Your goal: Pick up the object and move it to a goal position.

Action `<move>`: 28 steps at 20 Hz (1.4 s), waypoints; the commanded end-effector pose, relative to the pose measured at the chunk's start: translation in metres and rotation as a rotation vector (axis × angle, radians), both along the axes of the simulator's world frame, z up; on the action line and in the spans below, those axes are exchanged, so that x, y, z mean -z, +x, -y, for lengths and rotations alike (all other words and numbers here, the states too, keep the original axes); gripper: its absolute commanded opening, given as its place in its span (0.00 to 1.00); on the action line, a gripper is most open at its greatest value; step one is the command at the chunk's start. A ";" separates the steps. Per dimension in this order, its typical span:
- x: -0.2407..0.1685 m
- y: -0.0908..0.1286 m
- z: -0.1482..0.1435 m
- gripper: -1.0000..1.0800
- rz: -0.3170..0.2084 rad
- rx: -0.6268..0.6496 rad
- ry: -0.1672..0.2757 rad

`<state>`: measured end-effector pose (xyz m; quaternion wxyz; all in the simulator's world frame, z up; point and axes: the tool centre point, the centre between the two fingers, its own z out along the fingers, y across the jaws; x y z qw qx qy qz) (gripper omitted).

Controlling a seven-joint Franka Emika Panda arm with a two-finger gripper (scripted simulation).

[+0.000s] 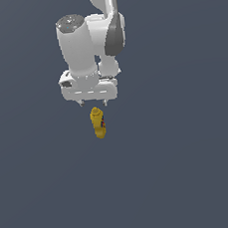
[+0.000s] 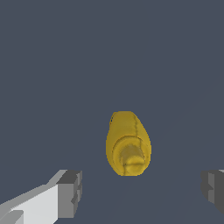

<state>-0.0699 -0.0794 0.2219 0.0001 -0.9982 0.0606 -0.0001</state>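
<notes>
The object (image 1: 98,123) is a small yellow squeeze bottle with a blue and red label, standing on the dark grey floor just below the white gripper (image 1: 93,103) in the exterior view. The gripper hangs directly over it, a short way above its top, open and holding nothing. In the wrist view the object (image 2: 128,143) is seen from above, its nozzle cap pointing at the camera, lying between and beyond the two grey fingertips (image 2: 70,193), which stand wide apart. No fingertip touches the bottle.
The white arm (image 1: 89,36) rises from the gripper to the upper edge of the exterior view. A plain dark grey floor (image 1: 192,167) surrounds the bottle on every side.
</notes>
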 end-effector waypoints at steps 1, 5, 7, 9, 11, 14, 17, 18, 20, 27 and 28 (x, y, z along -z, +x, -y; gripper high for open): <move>0.002 0.000 0.000 0.96 0.000 0.000 0.000; 0.014 -0.001 0.000 0.96 0.000 0.000 0.000; 0.023 -0.001 0.000 0.96 0.000 0.000 0.000; 0.033 -0.001 0.000 0.96 0.000 0.000 0.000; 0.041 -0.001 0.001 0.96 0.000 0.000 0.000; 0.049 -0.001 0.001 0.96 0.000 0.000 0.000; 0.051 -0.001 0.001 0.96 0.000 0.000 0.000; 0.051 -0.001 0.001 0.00 0.000 0.000 0.000; 0.051 -0.001 0.001 0.00 0.000 0.000 0.000; 0.051 -0.001 0.001 0.00 0.000 0.000 0.000; 0.051 0.000 0.001 0.00 0.001 0.000 0.000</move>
